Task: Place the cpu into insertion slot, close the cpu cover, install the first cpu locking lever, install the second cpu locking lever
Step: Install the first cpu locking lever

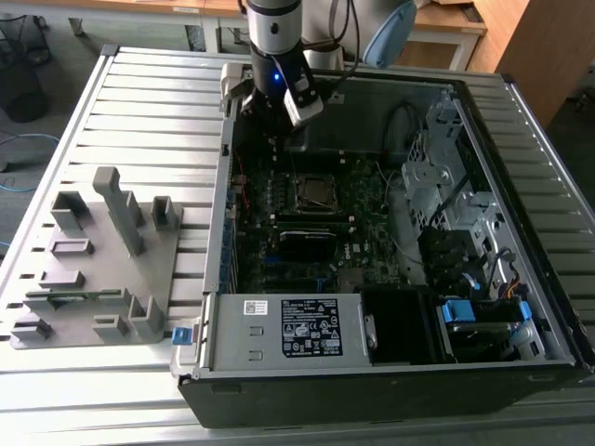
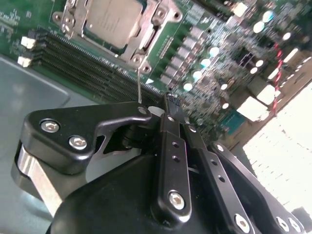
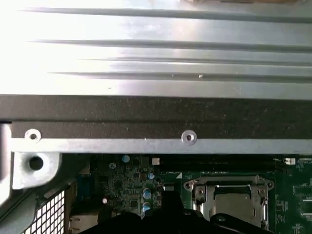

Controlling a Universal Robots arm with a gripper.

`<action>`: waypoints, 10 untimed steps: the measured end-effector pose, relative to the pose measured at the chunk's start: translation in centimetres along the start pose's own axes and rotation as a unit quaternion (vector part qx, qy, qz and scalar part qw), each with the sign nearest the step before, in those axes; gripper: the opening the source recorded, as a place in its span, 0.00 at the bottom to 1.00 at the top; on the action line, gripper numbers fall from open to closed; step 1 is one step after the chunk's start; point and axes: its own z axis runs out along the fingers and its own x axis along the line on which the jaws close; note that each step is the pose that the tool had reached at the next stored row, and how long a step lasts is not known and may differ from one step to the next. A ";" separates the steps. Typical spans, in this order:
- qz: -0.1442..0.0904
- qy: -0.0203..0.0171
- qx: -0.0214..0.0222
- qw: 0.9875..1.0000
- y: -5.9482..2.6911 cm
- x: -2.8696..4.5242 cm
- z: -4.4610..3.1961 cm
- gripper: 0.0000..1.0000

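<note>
The cpu [image 2: 108, 17] lies flat in its socket on the green motherboard [image 2: 204, 48], its dull silver top showing through the window of the cpu cover [image 2: 148, 34], which is folded down around it. A thin wire locking lever [image 2: 139, 85] sticks up from the socket's corner toward the camera. My gripper [image 2: 168, 103] hovers beside that lever with its black fingers together and nothing between them. In the exterior view the gripper [image 1: 271, 130] hangs over the back of the board, behind the socket [image 1: 316, 192]. The first wrist view shows the cpu [image 3: 235, 202] and cpu cover [image 3: 229, 184].
The open computer case [image 1: 216, 232] lies on a slatted metal table [image 1: 139, 111]. Its rear wall [image 3: 156, 117] stands close behind the gripper. Drive cages and cables [image 1: 446, 186] fill the exterior view's right; a grey fixture block [image 1: 102, 260] stands on its left.
</note>
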 end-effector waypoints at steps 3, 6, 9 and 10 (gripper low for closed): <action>0.001 -0.001 -0.014 1.000 0.00 0.00 0.00 0.10; 0.002 -0.001 -0.022 1.000 0.00 0.00 -0.01 0.10; 0.002 -0.001 -0.023 1.000 -0.02 -0.11 0.00 0.10; 0.002 -0.001 -0.023 1.000 -0.04 -0.20 0.01 0.10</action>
